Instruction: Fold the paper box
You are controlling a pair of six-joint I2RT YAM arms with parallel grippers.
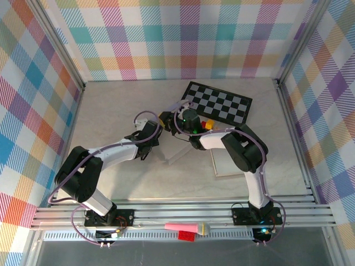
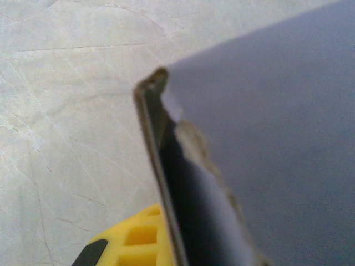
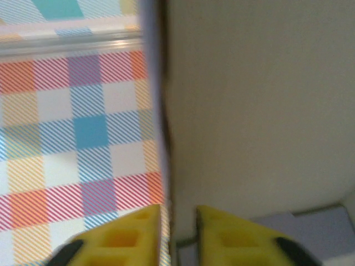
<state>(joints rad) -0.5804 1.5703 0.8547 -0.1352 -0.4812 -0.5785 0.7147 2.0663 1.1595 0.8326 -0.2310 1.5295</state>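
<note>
While my left fingers (image 2: 138, 235) sit clamped shut on the paper box (image 2: 277, 138) wall and my right fingers (image 3: 127, 235) straddle its edge slightly parted, gripping nothing, I'd crease slowly, keeping that edge centred between them.

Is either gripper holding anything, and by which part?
The left gripper pinches the paper box by a panel's edge; the right gripper straddles an edge, jaws apart.
</note>
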